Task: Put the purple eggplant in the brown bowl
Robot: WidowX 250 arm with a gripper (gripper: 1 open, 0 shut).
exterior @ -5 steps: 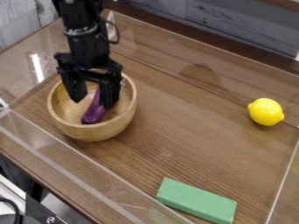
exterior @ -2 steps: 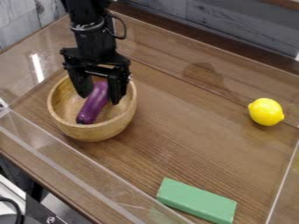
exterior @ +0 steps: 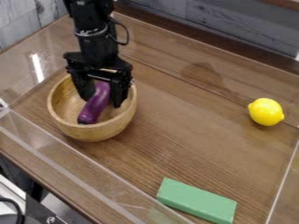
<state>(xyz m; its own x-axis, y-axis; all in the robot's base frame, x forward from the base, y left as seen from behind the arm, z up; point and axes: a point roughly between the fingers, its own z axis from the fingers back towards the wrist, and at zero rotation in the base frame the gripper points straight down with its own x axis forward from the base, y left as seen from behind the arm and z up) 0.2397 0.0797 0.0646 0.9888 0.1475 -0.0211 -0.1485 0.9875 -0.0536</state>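
The purple eggplant [exterior: 93, 104] lies inside the brown bowl [exterior: 70, 121], leaning against its far wall with its upper end under the gripper. The bowl stands at the left of the wooden table. My gripper [exterior: 101, 90] hangs over the bowl's far rim, open, its two black fingers spread on either side of the eggplant's upper end. Nothing is held between them.
A yellow lemon [exterior: 267, 112] sits at the right edge of the table. A green rectangular block [exterior: 197, 201] lies near the front edge. A clear low wall [exterior: 24, 136] borders the table's front and left.
The gripper has risen slightly and shifted a little right, away from the bowl's centre. The eggplant stays in the bowl, more of it now showing.
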